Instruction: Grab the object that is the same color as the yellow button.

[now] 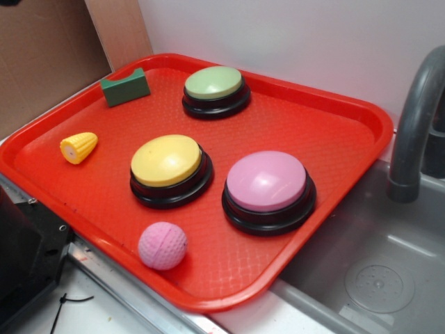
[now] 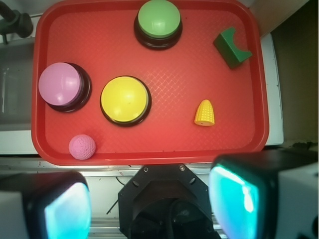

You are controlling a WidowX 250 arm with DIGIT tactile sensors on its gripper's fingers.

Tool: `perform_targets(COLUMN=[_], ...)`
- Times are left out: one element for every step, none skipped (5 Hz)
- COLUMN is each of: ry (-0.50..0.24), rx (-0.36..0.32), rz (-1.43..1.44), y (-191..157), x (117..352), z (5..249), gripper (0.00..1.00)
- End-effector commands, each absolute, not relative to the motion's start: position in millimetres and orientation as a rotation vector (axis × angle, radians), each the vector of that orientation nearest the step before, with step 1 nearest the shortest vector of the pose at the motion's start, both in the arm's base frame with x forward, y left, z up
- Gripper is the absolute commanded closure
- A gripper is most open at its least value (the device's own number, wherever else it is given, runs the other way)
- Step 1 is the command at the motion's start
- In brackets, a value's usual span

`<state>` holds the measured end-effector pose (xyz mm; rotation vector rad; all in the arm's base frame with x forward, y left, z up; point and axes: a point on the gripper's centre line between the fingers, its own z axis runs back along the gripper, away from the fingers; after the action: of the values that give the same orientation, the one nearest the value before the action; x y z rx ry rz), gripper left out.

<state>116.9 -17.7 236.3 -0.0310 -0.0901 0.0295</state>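
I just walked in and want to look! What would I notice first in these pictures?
Probably the bright red tray with three big round buttons: the yellow button in the middle, a pink button and a green button. Then the little yellow corn near one edge, and a pink ball.

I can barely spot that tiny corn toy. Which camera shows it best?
The wrist view: it looks straight down on the corn, so its tapered shape and kernel rows show clearly. The exterior view shows the corn lying near the red tray's left edge, seen at a slant.
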Motion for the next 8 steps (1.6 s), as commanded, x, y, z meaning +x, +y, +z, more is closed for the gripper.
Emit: perform_targets(ry=[-0.09, -0.107, -0.15, -0.181, -0.176, -0.156, -0.121, -0.098], rx=[-0.031, -0.04, -0.024, -0.002, 0.013, 0.051, 0.09, 0.137], rz=[0.03, 0.081, 0.147, 0.218, 0.282, 0.343, 0.379, 0.405], y=[-17.7, -13.0, -3.2, 8.6, 21.1, 37.6, 51.6, 61.1], x=[116.9, 119.3, 126.6, 133.1, 141.5, 150.3, 159.8, 166.5], z=[236.3, 227.0, 213.6, 197.7, 175.9, 150.0, 125.6, 103.7], gripper=[0.0, 0.0, 0.0, 0.0, 0.0, 0.0, 0.0, 0.0])
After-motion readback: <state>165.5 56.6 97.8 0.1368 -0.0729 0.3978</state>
